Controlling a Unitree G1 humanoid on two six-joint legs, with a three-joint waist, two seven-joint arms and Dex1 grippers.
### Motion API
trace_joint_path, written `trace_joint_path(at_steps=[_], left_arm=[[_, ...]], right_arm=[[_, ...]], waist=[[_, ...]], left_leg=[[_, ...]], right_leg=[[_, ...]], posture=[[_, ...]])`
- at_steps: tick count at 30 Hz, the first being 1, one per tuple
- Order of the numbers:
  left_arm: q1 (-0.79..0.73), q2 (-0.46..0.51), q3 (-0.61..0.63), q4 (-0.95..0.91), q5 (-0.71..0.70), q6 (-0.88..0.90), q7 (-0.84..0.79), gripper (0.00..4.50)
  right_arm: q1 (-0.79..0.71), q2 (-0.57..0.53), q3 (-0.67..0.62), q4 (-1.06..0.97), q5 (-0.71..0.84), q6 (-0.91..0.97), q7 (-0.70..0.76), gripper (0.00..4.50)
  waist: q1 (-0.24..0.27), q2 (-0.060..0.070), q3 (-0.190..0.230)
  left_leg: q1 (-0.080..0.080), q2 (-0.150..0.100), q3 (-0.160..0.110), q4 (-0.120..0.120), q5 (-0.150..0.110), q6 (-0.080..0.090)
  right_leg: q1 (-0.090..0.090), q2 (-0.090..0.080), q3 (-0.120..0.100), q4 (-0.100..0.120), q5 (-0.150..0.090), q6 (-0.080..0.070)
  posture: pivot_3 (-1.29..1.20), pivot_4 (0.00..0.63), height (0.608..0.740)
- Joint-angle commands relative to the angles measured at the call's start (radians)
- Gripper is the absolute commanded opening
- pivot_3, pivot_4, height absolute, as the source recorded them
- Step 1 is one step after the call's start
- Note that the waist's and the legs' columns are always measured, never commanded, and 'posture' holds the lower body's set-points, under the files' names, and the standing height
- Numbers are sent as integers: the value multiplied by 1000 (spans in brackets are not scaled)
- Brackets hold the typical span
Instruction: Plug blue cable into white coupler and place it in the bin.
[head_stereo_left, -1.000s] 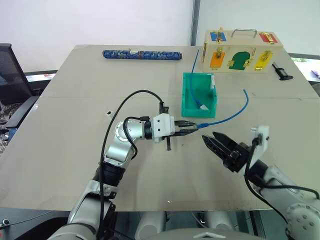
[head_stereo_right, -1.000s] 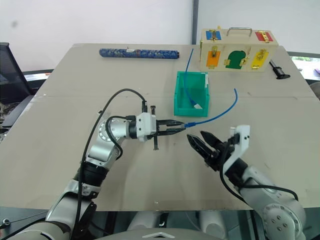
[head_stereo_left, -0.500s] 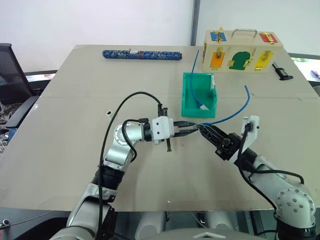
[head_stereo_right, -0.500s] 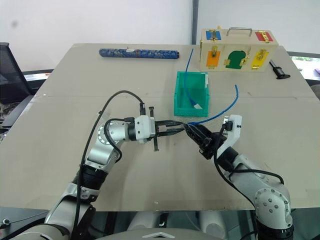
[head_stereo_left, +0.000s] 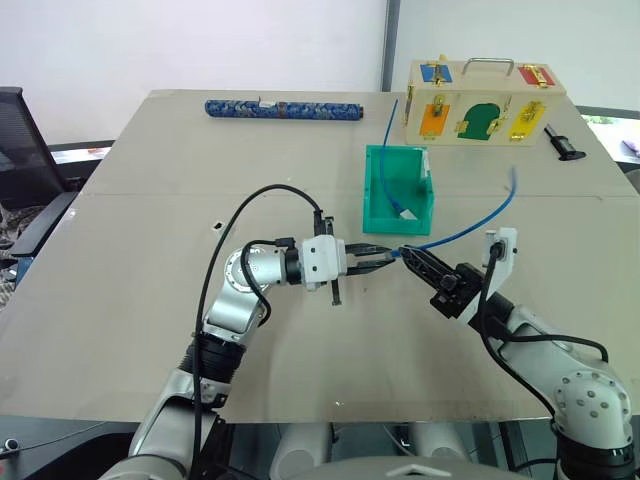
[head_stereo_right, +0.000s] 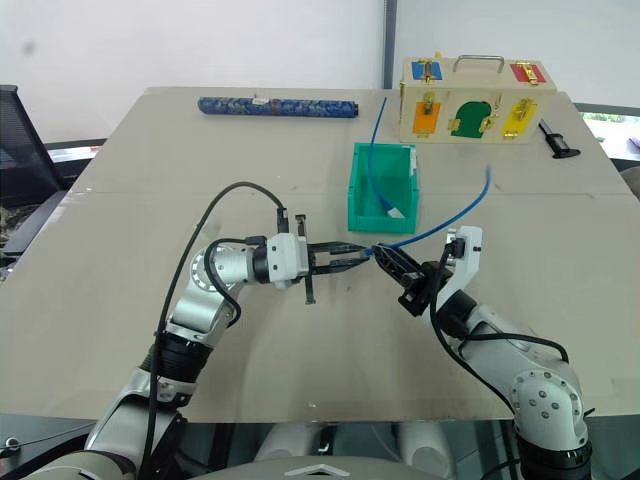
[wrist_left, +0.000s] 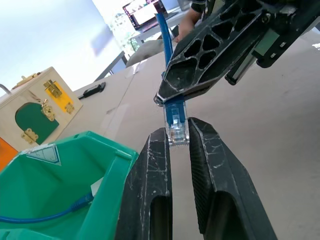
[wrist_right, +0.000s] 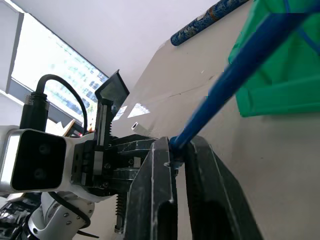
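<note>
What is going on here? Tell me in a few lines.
The two arms meet just above the table, in front of the teal bin. The left end effector is shut on the clear plug at the end of the blue cable. The right end effector is shut on the cable right behind that plug. The rest of the cable arcs away to the right. I cannot make out the white coupler at the grip, and this cable is not in the bin yet.

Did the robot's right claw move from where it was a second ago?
Yes. The right gripper went up the table toward the bin and the left gripper, and is now shut on the blue cable.
</note>
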Motion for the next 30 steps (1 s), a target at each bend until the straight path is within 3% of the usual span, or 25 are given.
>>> trace_joint_path(at_steps=[1, 6, 8, 10, 15, 20, 24, 30], left_arm=[[1, 0, 2, -43, -10, -18, 12, 0], [10, 6, 5, -54, -19, -1, 11, 0], [27, 15, 19, -85, -61, 83, 13, 991], [45, 23, 43, -109, -87, 151, 37, 1228], [201, 123, 172, -225, -190, 379, 108, 3324], [314, 186, 376, -257, -266, 514, 231, 3324], [327, 250, 523, -140, -249, 537, 301, 3324], [308, 310, 597, 54, -181, 485, 359, 3324]], right_arm=[[-8, -13, 7, -19, 19, -11, 7, 20], [-12, -29, 12, -16, 24, -12, 13, 20], [-17, -39, 5, -8, 29, -13, 20, 0], [-22, -48, -2, 0, 33, -15, 26, 0], [-46, -78, -29, 45, 38, -24, 67, 0], [-70, -94, -43, 98, 33, -26, 121, 0], [-107, -98, -39, 143, 19, -21, 161, 0], [-143, -84, -9, 185, -32, -20, 206, 0]], waist=[[0, 0, 0], [0, 0, 0], [0, 0, 0], [-1, 0, 0], [-18, 1, 0], [-20, 1, 1], [-20, 1, 1], [-19, 1, 1]], left_leg=[[0, 0, 0, 0, 0, 0], [0, 0, 0, 0, 0, 0], [0, 0, 0, 0, 0, 0], [0, 0, 0, 0, 0, 0], [1, 2, 1, -1, 0, 0], [1, 2, 0, -1, 0, 0], [1, 2, 0, -1, 0, 0], [1, 2, 1, -2, 0, 0]], right_leg=[[0, 0, 0, 0, 0, 0], [0, 0, 0, 0, 0, 0], [0, 0, 0, 0, 0, 0], [0, 0, 0, 0, 0, 0], [0, 0, 1, 0, 0, 0], [-1, 0, 0, 0, 0, 0], [-1, 0, 0, 0, 0, 0], [-1, 0, 0, 0, 0, 0]], posture=[[0, 150, 738], [0, 150, 738], [0, 150, 738], [0, 150, 738], [0, 150, 738], [0, 150, 738], [0, 150, 738], [0, 150, 738]])
